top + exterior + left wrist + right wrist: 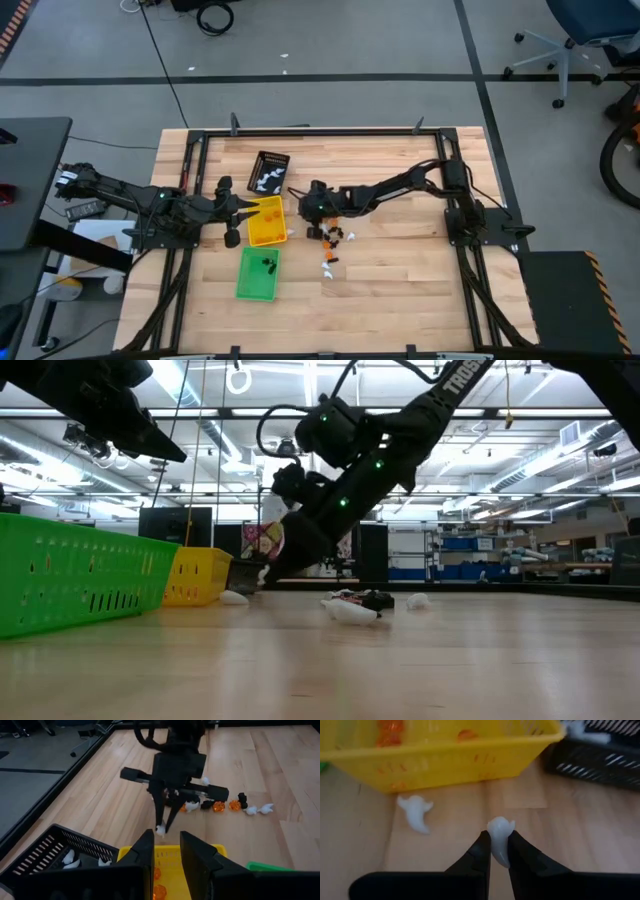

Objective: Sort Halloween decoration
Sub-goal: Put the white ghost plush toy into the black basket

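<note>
From above, the right gripper [296, 215] sits just beside the yellow tray [265, 222], with trinkets [331, 243] scattered near it on the surface [400, 270].

The right wrist view shows its fingers closed on a white ghost [499, 840]; another ghost [415, 811] lies close by.

The left gripper [166, 851] hovers over the yellow tray, slightly parted and holding nothing.

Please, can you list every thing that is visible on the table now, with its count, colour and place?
Black tray: one, far middle of the table, white trinkets inside.
Yellow tray: one, nearer than the black tray, orange trinkets inside.
Green tray: one, nearest, dark trinkets inside.
Loose trinkets: several, white, orange and black, right of the yellow tray.
White ghost: one, on the wood beside the yellow tray.
Held white ghost: one, between the right pincer's fingers.
Right pincer: shut on that ghost.
Left pincer: above the yellow tray.
</note>
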Robot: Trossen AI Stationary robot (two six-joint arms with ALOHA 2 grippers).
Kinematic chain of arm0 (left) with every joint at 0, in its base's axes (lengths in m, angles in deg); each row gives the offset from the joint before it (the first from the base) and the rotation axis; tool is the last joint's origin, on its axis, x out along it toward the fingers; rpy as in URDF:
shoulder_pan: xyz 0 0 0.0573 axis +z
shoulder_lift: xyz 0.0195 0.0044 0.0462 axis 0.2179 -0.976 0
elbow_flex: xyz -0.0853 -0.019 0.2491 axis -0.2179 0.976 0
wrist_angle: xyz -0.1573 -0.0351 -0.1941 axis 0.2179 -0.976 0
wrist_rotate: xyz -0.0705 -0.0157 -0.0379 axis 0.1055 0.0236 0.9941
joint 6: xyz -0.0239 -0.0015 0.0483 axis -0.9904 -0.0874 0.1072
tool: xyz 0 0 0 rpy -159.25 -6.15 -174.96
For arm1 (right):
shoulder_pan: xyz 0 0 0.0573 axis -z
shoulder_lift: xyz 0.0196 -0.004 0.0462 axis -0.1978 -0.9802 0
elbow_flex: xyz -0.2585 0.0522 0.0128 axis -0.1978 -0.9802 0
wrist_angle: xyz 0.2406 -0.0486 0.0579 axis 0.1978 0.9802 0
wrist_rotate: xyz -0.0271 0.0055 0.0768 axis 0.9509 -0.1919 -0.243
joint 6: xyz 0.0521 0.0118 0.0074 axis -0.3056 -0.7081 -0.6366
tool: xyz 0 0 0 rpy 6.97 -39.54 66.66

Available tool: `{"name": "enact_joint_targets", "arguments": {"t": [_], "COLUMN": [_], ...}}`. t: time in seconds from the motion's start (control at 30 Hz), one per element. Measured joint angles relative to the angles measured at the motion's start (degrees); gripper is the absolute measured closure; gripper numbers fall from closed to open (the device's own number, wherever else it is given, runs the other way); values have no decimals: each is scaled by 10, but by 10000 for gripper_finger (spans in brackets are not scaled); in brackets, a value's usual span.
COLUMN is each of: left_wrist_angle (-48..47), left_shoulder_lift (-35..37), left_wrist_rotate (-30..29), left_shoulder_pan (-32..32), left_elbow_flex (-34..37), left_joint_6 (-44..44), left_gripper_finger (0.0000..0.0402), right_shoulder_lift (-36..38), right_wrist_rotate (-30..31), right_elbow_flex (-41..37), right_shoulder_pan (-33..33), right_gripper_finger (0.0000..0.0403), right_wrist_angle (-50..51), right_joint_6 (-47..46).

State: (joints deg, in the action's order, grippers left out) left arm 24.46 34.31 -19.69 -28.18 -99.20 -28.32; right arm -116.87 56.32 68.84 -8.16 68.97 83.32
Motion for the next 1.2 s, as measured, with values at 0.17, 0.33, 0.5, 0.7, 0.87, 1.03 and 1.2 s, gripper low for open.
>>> {"name": "enact_joint_targets", "arguments": {"t": [0.17, 0.33, 0.5, 0.7, 0.87, 1.03, 1.2], "left_wrist_angle": [0, 11, 14, 30, 50, 74, 103], "left_shoulder_lift": [0, 0, 0, 0, 0, 0, 0], "left_wrist_rotate": [0, 0, 0, 0, -1, -2, -9], "left_shoulder_pan": [0, 0, 0, 0, 0, 0, 1], "left_elbow_flex": [0, 0, 0, 0, 0, 0, 0], "left_joint_6": [0, 0, 0, 8, 30, 56, 91], "left_gripper_finger": [333, 333, 333, 333, 333, 333, 333], "right_shoulder_lift": [11, 8, 8, 7, 7, 7, -46], "right_wrist_rotate": [47, 65, 52, 46, 22, 10, 14], "right_elbow_flex": [13, 44, 46, 46, 46, 46, 91], "right_shoulder_pan": [7, 20, 38, 56, 70, 79, 66], "right_gripper_finger": [351, 351, 351, 347, 338, 333, 332], "right_wrist_angle": [-7, -52, -122, -178, -227, -251, -245], "right_joint_6": [1, 11, 24, 15, 9, -7, -19]}}
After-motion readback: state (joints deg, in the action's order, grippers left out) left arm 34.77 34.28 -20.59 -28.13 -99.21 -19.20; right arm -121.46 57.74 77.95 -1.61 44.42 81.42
